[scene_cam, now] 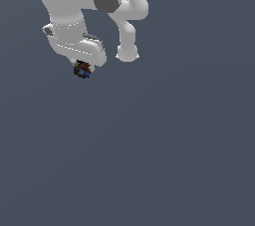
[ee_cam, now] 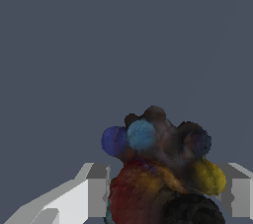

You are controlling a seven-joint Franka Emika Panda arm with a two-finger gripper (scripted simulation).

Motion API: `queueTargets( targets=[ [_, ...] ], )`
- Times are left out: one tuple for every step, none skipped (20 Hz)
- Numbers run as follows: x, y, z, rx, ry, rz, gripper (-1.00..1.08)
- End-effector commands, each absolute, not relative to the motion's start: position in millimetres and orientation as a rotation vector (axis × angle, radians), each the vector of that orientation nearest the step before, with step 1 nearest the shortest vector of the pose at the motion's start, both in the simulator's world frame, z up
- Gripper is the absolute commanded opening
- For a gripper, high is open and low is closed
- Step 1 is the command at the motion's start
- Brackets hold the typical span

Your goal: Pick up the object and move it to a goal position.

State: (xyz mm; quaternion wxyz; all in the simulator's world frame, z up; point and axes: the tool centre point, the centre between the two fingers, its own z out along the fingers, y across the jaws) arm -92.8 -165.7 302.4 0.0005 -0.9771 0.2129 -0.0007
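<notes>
The object (scene_cam: 82,69) is a tiny dark lump with red, blue and yellowish patches, sitting right under the white hand in the exterior view's upper left. In the wrist view the object (ee_cam: 160,168) fills the space between the two grey fingers (ee_cam: 96,188), which press against its sides. My gripper (scene_cam: 82,68) is shut on the object; its fingertips are mostly hidden by the hand and the lump in the exterior view. Whether the object rests on the ground or hangs above it cannot be told.
A plain dark grey-blue surface (scene_cam: 149,160) fills both views. The white arm links (scene_cam: 124,11) rise toward the top of the exterior view, with the arm's base (scene_cam: 127,53) to the exterior view's right of the hand.
</notes>
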Motion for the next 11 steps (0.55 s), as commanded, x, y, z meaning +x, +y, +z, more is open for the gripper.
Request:
queueTargets(
  targets=[
    [-92.0,-173.9,317.1,-3.069,0.667,-0.001,-1.0],
    [-91.6,-176.7,321.6,-3.069,0.667,-0.001,-1.0],
    [-91.3,-179.1,325.6,-3.069,0.667,-0.001,-1.0],
    [-90.7,-181.0,328.9,-3.07,0.666,0.0,-1.0],
    [-90.4,-182.9,331.9,-3.07,0.666,0.0,-1.0],
    [-90.1,-184.5,334.4,-3.07,0.666,0.0,-1.0],
    [-89.8,-185.7,336.4,-3.07,0.666,0.0,-1.0],
    [-89.6,-186.7,337.9,-3.07,0.666,0.0,-1.0],
    [-89.4,-187.4,338.9,-3.07,0.666,0.0,-1.0],
    [-89.3,-187.8,339.6,-3.07,0.666,0.0,-1.0],
    [-89.2,-187.9,339.8,-3.07,0.666,0.0,-1.0]
  ],
)
